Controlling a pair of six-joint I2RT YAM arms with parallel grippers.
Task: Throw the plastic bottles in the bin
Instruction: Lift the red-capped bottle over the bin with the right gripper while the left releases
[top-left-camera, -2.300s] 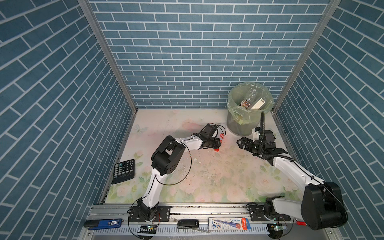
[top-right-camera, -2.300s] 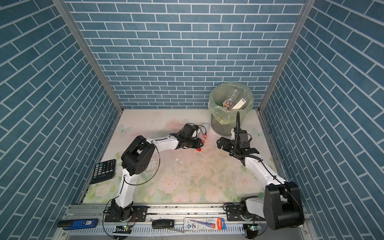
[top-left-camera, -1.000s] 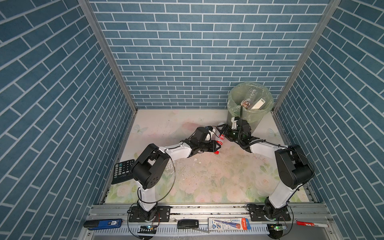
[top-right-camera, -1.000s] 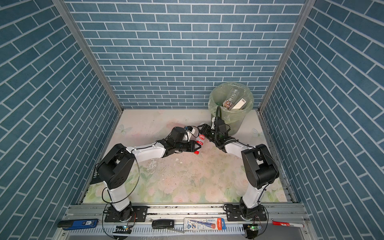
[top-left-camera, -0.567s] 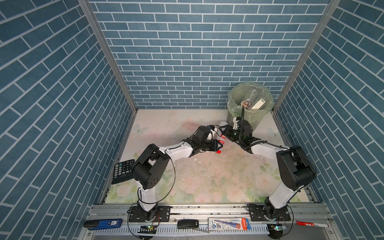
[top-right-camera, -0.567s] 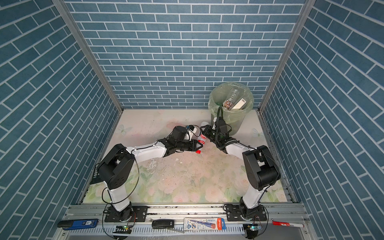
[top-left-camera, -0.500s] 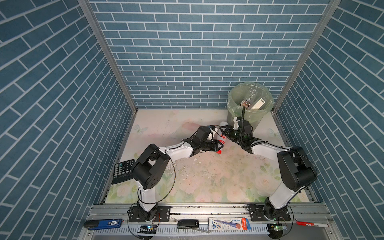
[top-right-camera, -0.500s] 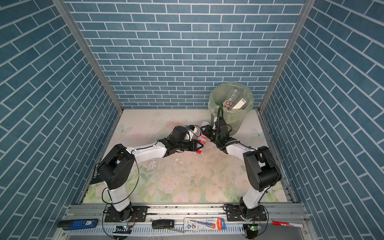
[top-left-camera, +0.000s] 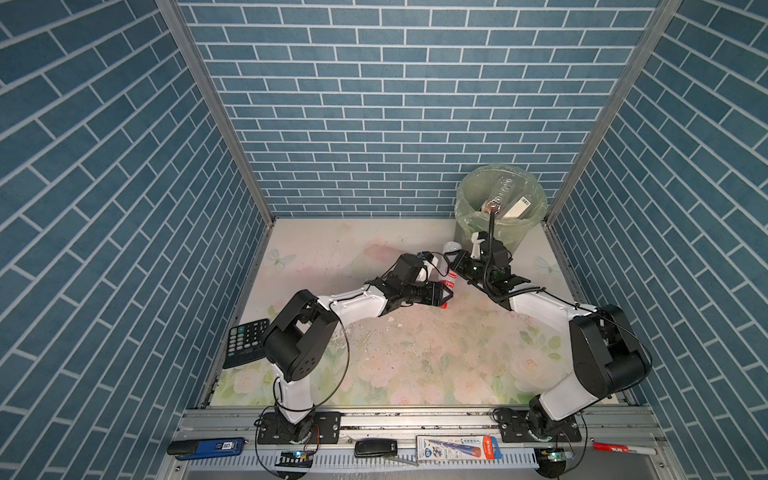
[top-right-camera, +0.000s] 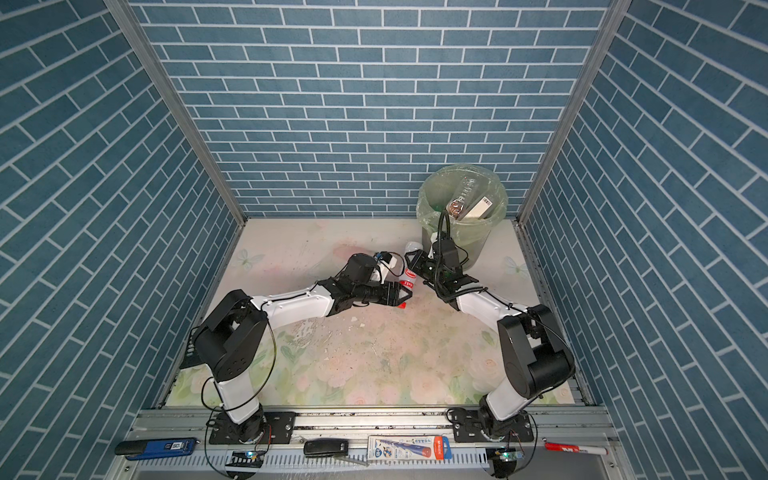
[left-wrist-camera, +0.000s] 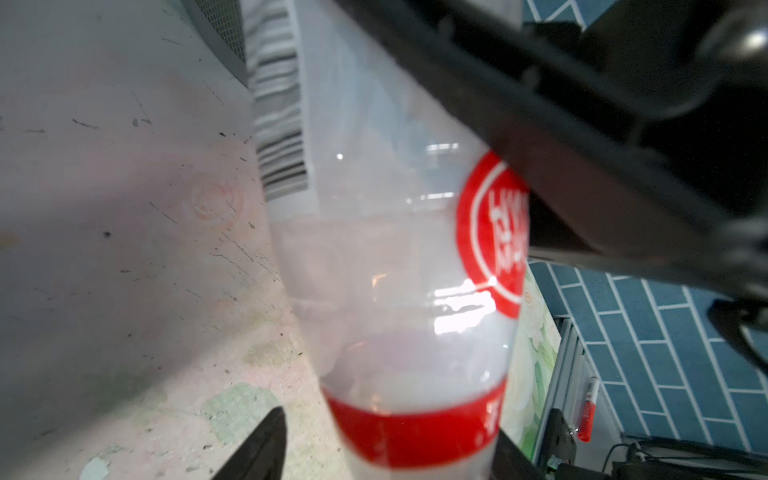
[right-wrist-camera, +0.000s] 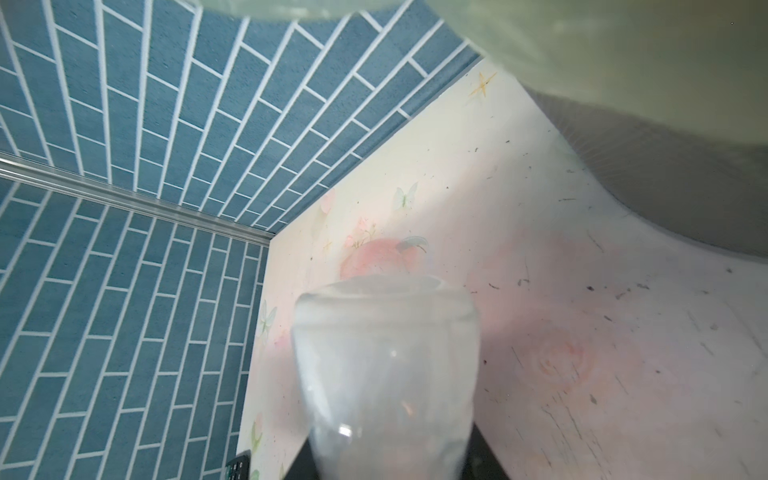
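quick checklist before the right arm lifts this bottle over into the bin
1. Right pincer closing on the bottle: ok.
2. Left pincer open: ok; the left wrist view shows a gap beside one finger.
3. Left pincer clear of the bottle: not ok, its fingers flank the narrow end.
4. Bin upright, mouth open, room inside: ok.
5. Bottle high enough to pass the rim: not ok, it looks lower than the rim, beside the bin wall.
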